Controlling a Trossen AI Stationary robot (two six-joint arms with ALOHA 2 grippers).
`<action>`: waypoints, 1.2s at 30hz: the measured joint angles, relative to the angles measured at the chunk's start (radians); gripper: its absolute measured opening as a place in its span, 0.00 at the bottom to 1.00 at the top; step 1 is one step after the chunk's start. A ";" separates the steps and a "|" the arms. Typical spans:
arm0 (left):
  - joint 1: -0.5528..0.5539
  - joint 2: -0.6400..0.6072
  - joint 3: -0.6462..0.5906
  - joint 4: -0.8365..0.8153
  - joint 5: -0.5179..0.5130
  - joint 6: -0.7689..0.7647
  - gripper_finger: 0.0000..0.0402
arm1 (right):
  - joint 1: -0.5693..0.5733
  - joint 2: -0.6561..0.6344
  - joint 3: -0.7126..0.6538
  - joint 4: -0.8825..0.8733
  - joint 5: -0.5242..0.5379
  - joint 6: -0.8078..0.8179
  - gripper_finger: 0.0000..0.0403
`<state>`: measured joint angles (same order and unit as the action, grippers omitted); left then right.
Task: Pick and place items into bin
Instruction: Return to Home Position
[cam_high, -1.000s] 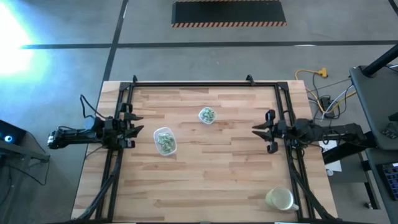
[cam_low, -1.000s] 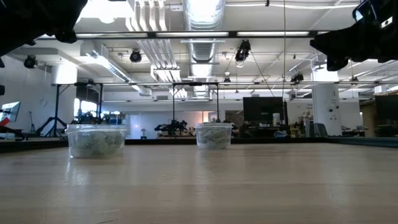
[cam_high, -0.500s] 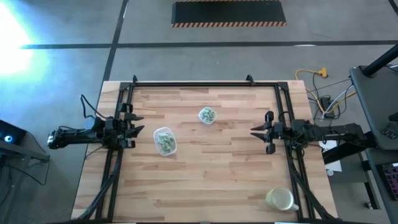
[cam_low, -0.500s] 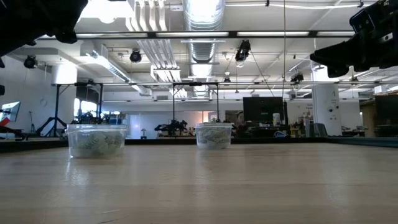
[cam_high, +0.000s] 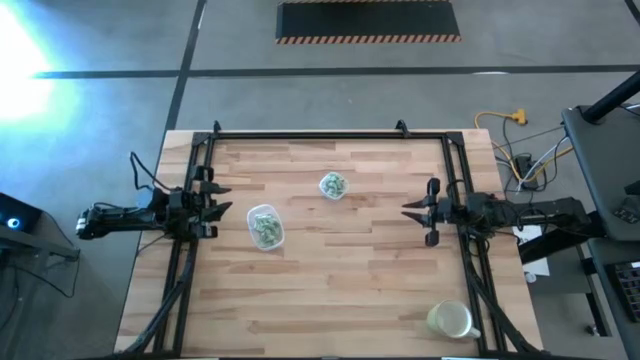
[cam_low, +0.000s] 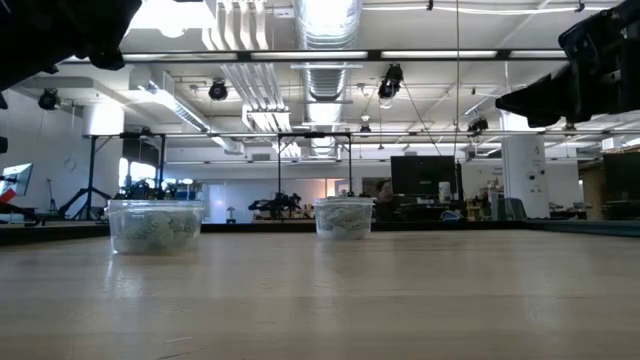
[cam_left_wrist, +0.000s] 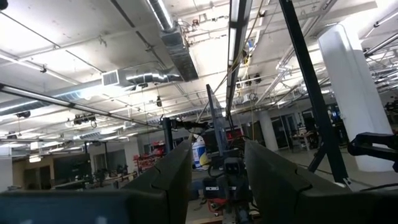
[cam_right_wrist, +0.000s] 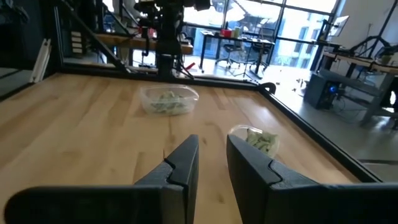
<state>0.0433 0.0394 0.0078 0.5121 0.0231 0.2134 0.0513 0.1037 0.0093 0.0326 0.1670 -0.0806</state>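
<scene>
Pale green-and-white items (cam_high: 265, 228), light-brown striped wooden table (cam_high: 340, 280), black frame (cam_high: 310, 134).

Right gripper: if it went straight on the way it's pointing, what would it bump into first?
Likely nothing near: the right gripper aims between the small container and large container, seemingly above them. Depth is unclear.

One camera hangs overhead, looking straight down on the whole wooden table (cam_high: 330, 290). Another sits at tabletop height, facing level across it into the workshop. The right wrist camera looks low over the boards. All three share the larger clear container (cam_high: 265, 227) and smaller clear container (cam_high: 333, 186). The left wrist camera seems tilted up at ceiling ducts (cam_left_wrist: 177, 43).
</scene>
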 joint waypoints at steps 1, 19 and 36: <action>0.000 0.000 0.000 0.000 0.000 0.000 0.33 | 0.000 0.004 0.000 0.000 0.000 -0.009 0.18; 0.000 0.012 0.000 0.000 0.000 0.001 0.33 | 0.001 -0.067 0.000 0.014 -0.021 -0.109 0.18; 0.000 0.011 0.000 0.002 0.000 0.001 0.33 | 0.001 -0.095 0.001 -0.022 -0.142 -0.076 0.18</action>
<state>0.0433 0.0505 0.0078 0.5137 0.0231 0.2142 0.0521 0.0085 0.0103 0.0106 0.0250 -0.1569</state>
